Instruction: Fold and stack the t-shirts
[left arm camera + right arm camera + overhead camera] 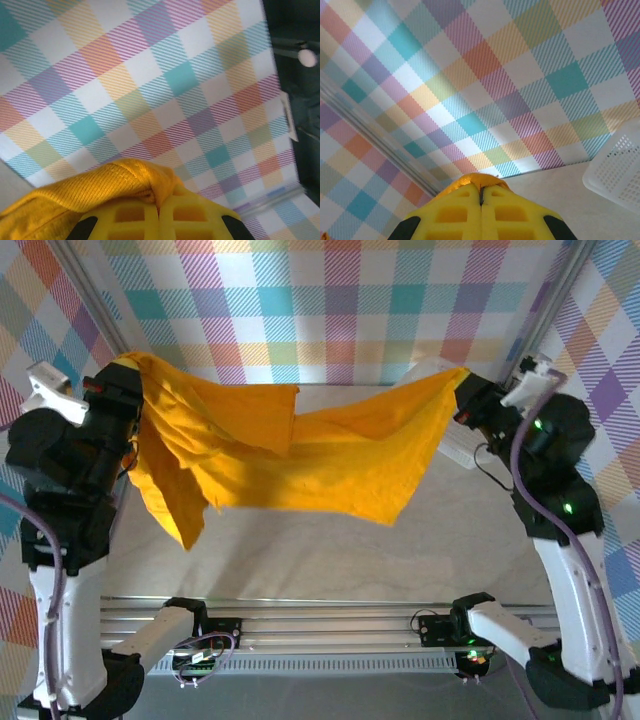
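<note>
Matt, finely ribbed cloth for the t-shirt (75, 192). Smooth white perforated plastic for the basket (620, 170). Grooved bare metal along the rail (330, 612).

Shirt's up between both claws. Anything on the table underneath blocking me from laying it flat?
Nothing visible on the table below the t-shirt. The white basket sits at the far right, by the right claw, at the cloth's edge.

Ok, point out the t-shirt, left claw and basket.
t-shirt (330, 465), top external view, middle of the hanging cloth.
left claw (159, 210), left wrist view, seam between its shut fingertips.
basket (620, 165), right wrist view, mesh wall.
</note>
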Controlling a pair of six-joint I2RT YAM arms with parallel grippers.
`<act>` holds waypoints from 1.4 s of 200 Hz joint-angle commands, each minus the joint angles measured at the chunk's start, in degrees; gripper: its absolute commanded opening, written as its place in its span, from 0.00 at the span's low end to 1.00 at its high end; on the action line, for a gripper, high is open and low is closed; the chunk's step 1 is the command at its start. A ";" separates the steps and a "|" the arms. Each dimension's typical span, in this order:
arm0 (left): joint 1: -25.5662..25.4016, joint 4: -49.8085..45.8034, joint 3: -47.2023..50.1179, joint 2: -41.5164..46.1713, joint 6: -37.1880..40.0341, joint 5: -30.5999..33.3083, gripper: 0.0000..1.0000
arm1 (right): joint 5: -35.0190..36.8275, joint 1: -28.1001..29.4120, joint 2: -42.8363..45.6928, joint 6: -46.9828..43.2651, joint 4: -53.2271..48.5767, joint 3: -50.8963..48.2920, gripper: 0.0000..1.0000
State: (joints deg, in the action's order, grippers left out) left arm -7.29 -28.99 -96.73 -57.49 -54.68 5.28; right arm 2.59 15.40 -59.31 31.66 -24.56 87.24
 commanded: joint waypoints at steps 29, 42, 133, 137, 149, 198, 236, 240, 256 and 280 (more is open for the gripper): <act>4.09 -1.27 2.25 -23.47 -1.72 3.95 0.00 | -3.84 -1.13 -29.24 -0.24 5.30 8.47 0.00; 8.31 2.37 2.43 -32.18 -7.12 -4.85 0.00 | -6.88 -1.49 -38.65 -0.33 3.99 14.43 0.18; 8.52 -5.08 14.15 -34.45 0.67 -11.13 0.75 | -12.64 -2.39 -61.71 1.49 -9.03 23.57 0.55; 8.25 -4.59 16.38 -33.04 0.43 -11.58 0.75 | -12.84 -2.32 -62.53 1.77 -8.84 23.52 0.54; 7.53 -3.94 22.70 -28.68 -0.28 -12.10 0.74 | -13.44 -2.09 -64.92 2.94 -7.76 24.00 0.52; 7.77 -8.91 35.37 -17.15 2.73 -11.89 0.74 | -6.33 -1.74 -74.33 8.75 -7.15 31.95 0.51; 11.57 -18.82 37.48 -16.25 7.08 -8.26 0.71 | -0.80 -6.32 -75.09 8.78 -7.68 33.08 0.49; 11.97 -20.31 37.40 -16.89 7.32 -7.51 0.71 | -0.64 -6.68 -75.09 8.33 -8.00 33.23 0.49; 13.61 -24.29 37.61 -19.73 8.53 -5.25 0.71 | -1.35 -7.66 -74.46 6.57 -8.37 33.20 0.49; 16.66 -23.12 38.45 -22.53 10.98 -4.31 0.72 | -3.26 -7.45 -72.55 3.98 -8.60 32.87 0.50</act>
State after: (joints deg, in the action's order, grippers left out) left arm 6.44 -47.81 -59.59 -77.25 -47.68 -2.15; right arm -0.86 8.40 -135.39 38.74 -32.71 118.63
